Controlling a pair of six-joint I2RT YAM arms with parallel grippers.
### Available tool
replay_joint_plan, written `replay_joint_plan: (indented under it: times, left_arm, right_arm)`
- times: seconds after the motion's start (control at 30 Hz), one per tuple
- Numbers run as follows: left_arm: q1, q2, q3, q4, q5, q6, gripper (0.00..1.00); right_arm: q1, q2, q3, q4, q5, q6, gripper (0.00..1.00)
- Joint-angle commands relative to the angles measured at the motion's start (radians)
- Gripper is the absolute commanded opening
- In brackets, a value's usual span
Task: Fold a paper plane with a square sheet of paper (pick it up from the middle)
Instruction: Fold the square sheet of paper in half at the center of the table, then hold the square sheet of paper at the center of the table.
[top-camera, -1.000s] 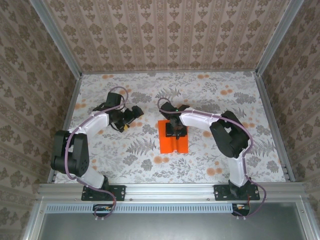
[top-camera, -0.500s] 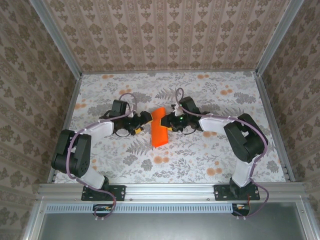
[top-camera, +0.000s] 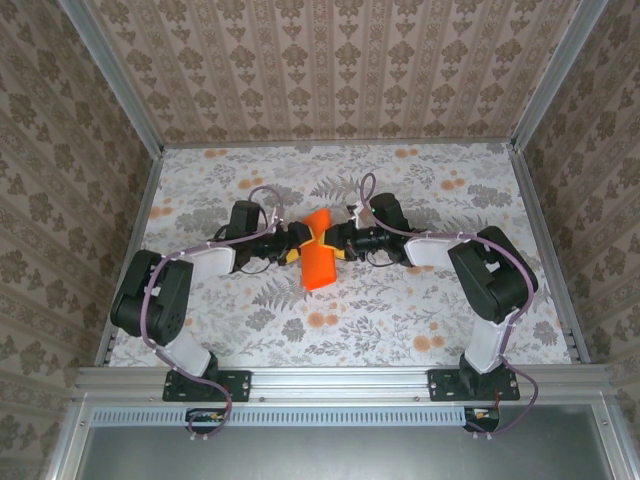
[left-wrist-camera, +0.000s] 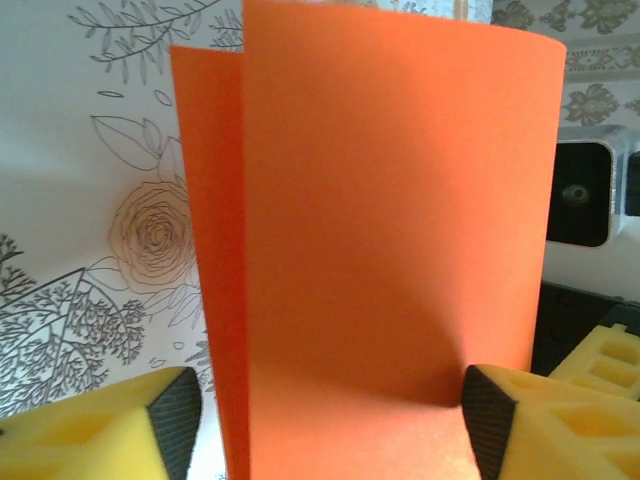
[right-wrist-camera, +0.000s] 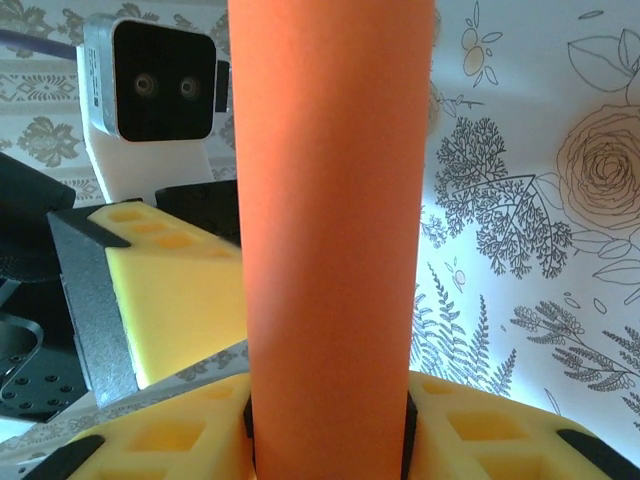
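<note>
Paper (top-camera: 318, 255), bright orange and bent double, is held at the middle of the table (top-camera: 450, 200) between the left gripper (top-camera: 297, 245) and the right gripper (top-camera: 335, 243), which meet nose to nose in the top view. From the left wrist, the doubled paper stands upright between that gripper's yellow pads (left-wrist-camera: 110, 425). One edge touches a pad, but I cannot tell whether they pinch it. From the right wrist, the paper is a curved column clamped at its foot by the right fingers (right-wrist-camera: 480, 430). My worry is that a squeeze off the midline would set a crooked crease, and that the right letting go before the left has hold would drop it.
</note>
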Motion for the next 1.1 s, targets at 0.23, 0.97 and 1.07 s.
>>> replay_joint_plan:
  times: [0.23,0.97,1.07]
  left_arm:
    - [-0.004,-0.008,-0.02,0.075,0.038,-0.021,0.55]
    - [-0.061,0.109,0.071,-0.096,-0.029,0.113,0.12]
    - [-0.07,0.135,0.088,-0.113,-0.042,0.128,0.07]
  right_arm:
    - [-0.018,0.026,-0.03,0.038,-0.038,0.03,0.41]
    - [-0.018,0.034,0.013,-0.343,0.12,-0.173,0.54]
    - [-0.016,0.021,0.032,-0.426,0.163,-0.22,0.58]
